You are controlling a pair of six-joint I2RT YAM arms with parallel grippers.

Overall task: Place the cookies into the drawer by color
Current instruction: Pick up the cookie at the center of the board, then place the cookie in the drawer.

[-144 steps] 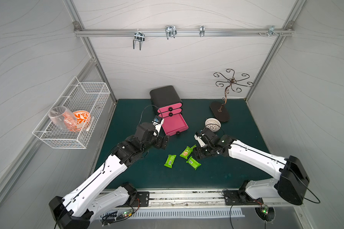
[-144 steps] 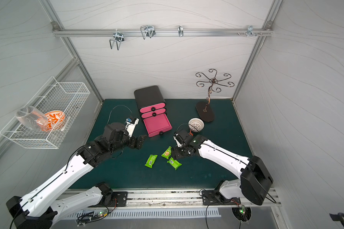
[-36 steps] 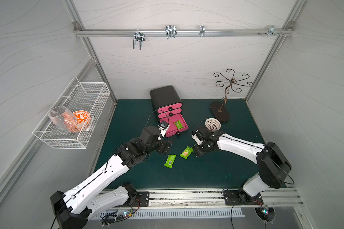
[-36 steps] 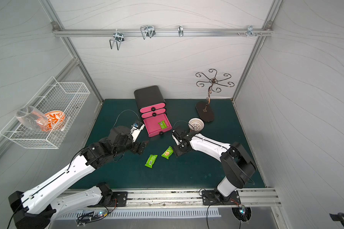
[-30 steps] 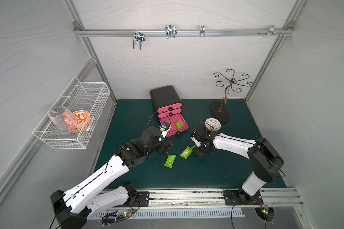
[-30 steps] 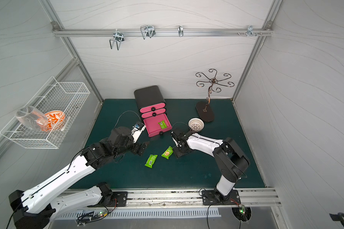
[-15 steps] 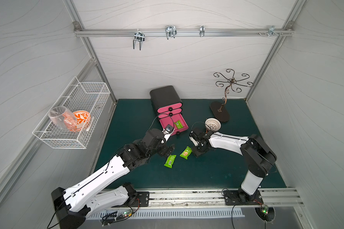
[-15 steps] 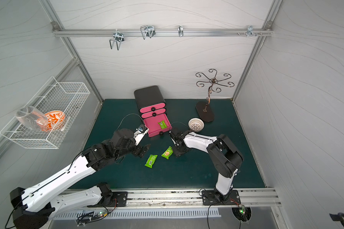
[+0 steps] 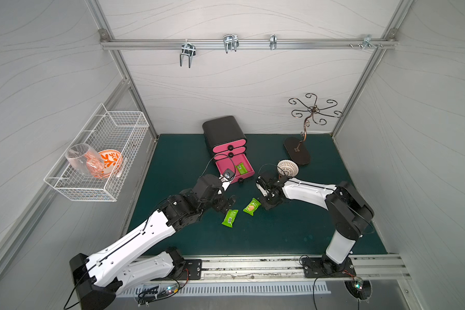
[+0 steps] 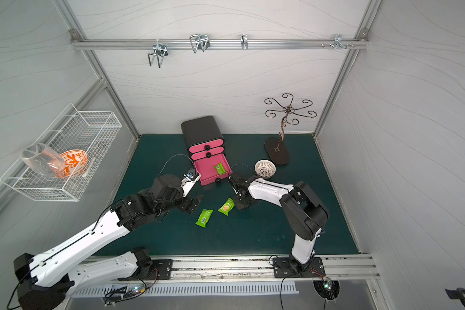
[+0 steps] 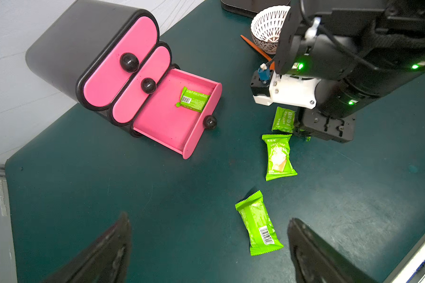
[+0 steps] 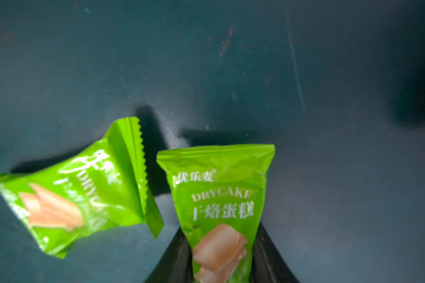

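Note:
Three green cookies lie outside the drawer on the green mat. One cookie (image 12: 219,196) stands between the jaws of my right gripper (image 12: 220,232), which press it from both sides; it also shows under that gripper as the cookie (image 11: 283,120). In both top views my right gripper (image 9: 267,205) (image 10: 240,205) hides it. A second cookie (image 9: 252,206) (image 10: 226,206) (image 11: 277,156) (image 12: 71,196) lies just beside it. The third cookie (image 9: 230,218) (image 10: 204,218) (image 11: 258,223) lies in front of my left gripper (image 9: 227,205) (image 10: 195,204) (image 11: 209,223), which is open and empty. Another cookie (image 9: 240,168) (image 11: 193,101) rests in the open pink bottom drawer (image 9: 223,167) (image 10: 206,169) (image 11: 162,117).
The black cabinet (image 9: 222,128) has its two upper pink drawers shut. A white lattice bowl (image 9: 287,167) (image 11: 268,27) sits behind my right arm, with an orange stick (image 11: 255,46) next to it. A metal hook stand (image 9: 297,153) is at the back right. A wire basket (image 9: 100,161) hangs on the left wall.
My right gripper's jaws have come together onto a green cookie. My left arm has edged forward toward the loose cookies, its jaws still wide.

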